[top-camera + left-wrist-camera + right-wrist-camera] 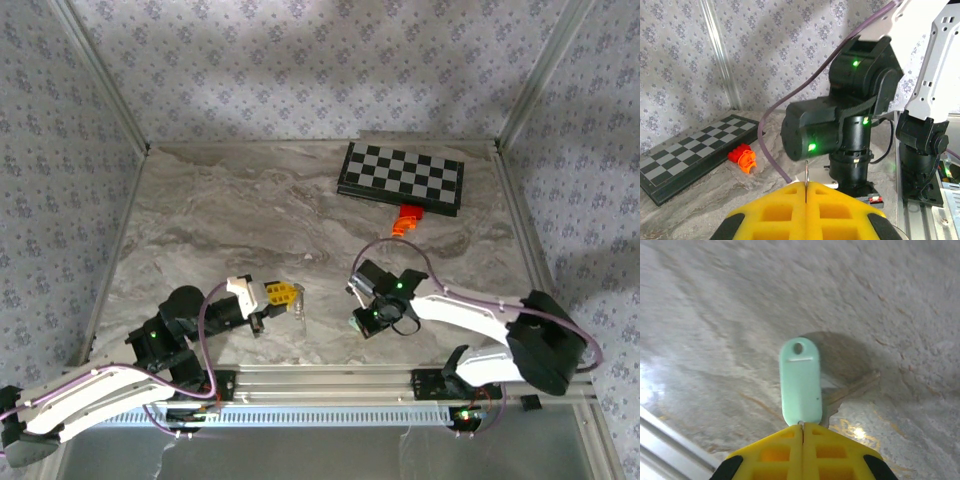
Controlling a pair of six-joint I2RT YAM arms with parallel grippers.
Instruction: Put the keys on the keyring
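Gripped but not joined — right gripper (802, 429) clamped on the teal keys (800, 382) at centre frame, left gripper (806, 194) pinching the keyring (806, 174) edge-on at lower centre — so the threading itself is not yet done.

Table (250, 210): grey-beige marbled top, with an aluminium rail (330, 378) running along its near edge at the bottom of the top view. A folded black-and-white chessboard (401, 177) lies flat on it at upper right of the top view, close to the back wall and slightly skewed to the table's edges. An orange block (406, 221) lies on the marble just beside the board's near long edge, toward the board's right half; whether the two touch cannot be resolved.
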